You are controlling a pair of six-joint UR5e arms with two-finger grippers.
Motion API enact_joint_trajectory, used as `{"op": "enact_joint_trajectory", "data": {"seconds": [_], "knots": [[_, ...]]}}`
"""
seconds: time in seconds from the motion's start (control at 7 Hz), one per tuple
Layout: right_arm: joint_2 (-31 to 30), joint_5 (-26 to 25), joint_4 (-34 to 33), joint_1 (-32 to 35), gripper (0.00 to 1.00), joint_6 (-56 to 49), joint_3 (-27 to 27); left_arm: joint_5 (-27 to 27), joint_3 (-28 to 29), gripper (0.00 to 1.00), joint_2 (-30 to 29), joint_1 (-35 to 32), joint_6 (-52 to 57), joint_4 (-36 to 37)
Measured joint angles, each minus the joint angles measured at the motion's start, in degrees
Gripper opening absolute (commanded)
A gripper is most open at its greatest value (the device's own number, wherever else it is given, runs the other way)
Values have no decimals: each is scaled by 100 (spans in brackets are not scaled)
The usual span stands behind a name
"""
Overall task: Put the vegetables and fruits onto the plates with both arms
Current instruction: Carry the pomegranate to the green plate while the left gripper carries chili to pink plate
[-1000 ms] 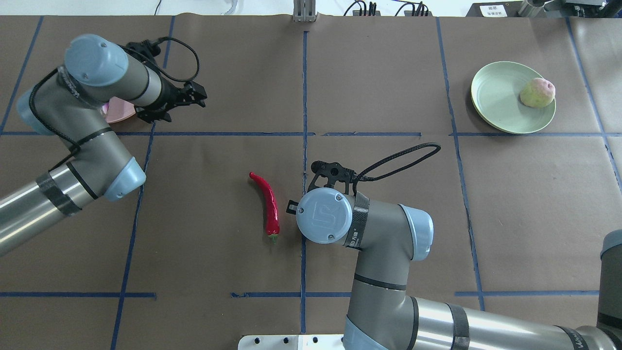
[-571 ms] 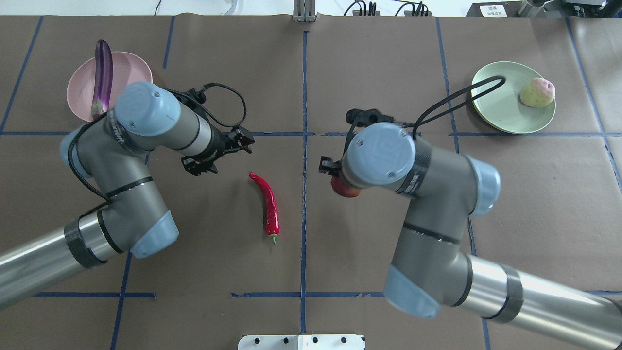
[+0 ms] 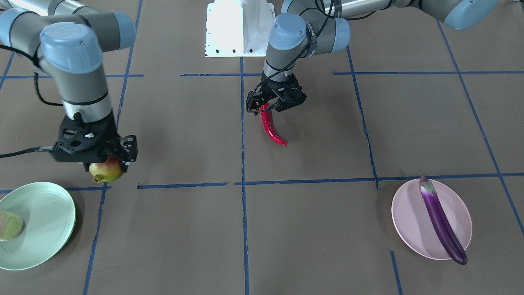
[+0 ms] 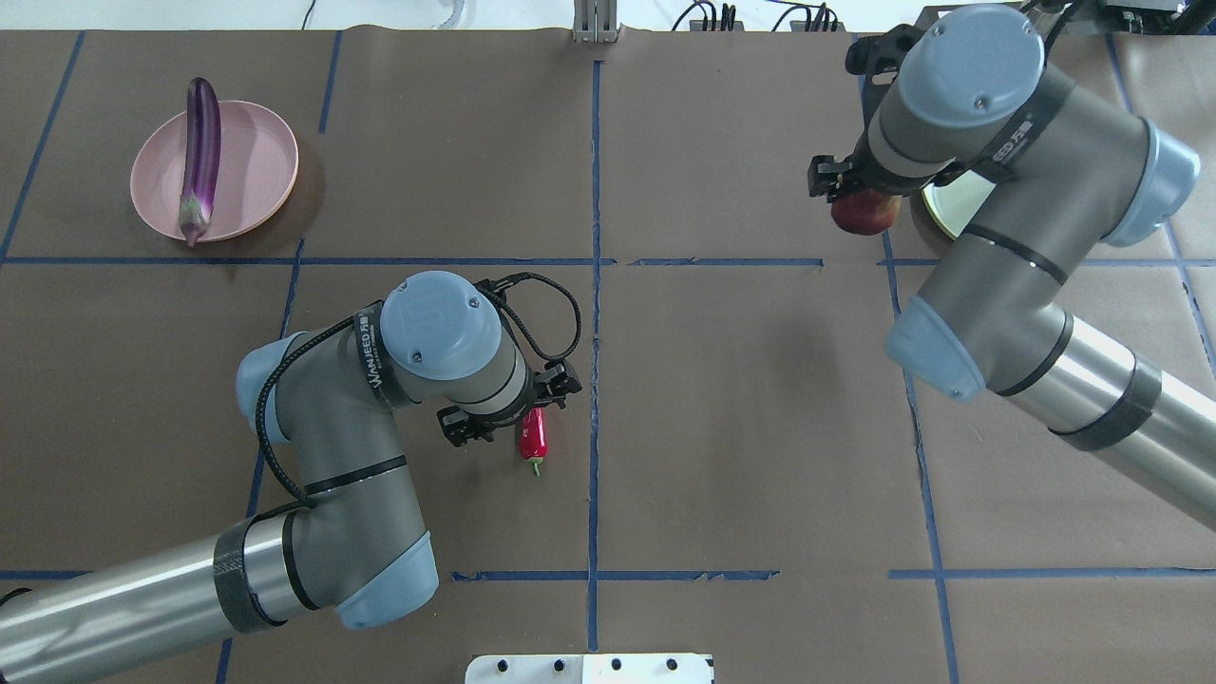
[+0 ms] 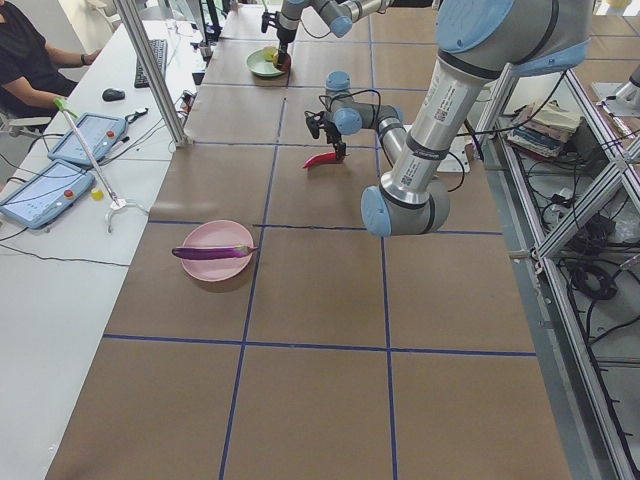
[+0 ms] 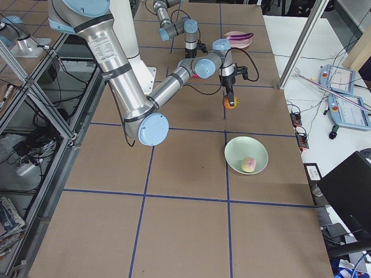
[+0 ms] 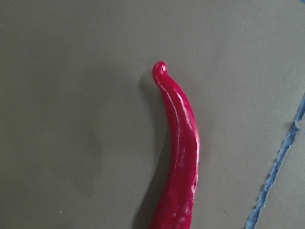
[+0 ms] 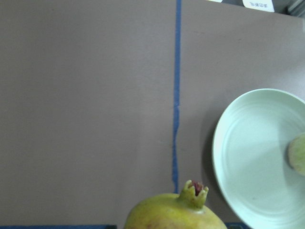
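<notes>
At far left of the bench (image 4: 741, 408): pink plate (image 4: 252, 161) bearing the purple eggplant (image 4: 199, 152), laid lengthwise, both ends over the rim. Next, near bench centre: left arm (image 4: 370, 446) with left jaws spread wide, poised over the red chili pepper (image 3: 273, 129), gripping nothing. Chili flat on the bench, just beside the blue tape line (image 4: 595, 285); contact with the jaws not determinable. Further right: right arm (image 4: 1007, 171) with right jaws pinching the red-and-yellow pomegranate (image 3: 105, 172), raised off the bench, just beside the rim of the mint green plate (image 3: 45, 229). At far right, on that plate: pale green fruit (image 6: 248, 164), near the rim.
</notes>
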Motion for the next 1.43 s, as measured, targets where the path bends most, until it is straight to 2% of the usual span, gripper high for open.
{"op": "enact_joint_trajectory", "data": {"seconds": [0.14,0.29,0.43,0.57,0.71,0.86,1.14,1.29,1.43], "knots": [[4,9,101,298,1,-521,-361,130,236,43,-165,22,10,7],[15,10,423,506,1,-842,-808,196,385,6,-274,26,11,19],[31,9,897,635,1,-993,-1305,224,426,0,-319,18,9,31],[48,11,1308,723,2,-1117,-1797,233,386,0,-336,-34,5,42],[61,11,1537,768,32,-1227,-2177,232,271,0,-337,-185,3,50],[64,7,1651,790,99,-1291,-2438,222,85,0,-321,-471,2,74],[-96,7,2090,776,100,-1337,-2631,189,-244,0,-26,-1377,233,155],[-278,154,2399,782,100,-1342,-2559,178,-259,0,231,-1864,839,154],[-418,644,2563,852,100,-1340,-2373,175,-104,1,465,-2346,1652,132]]}}
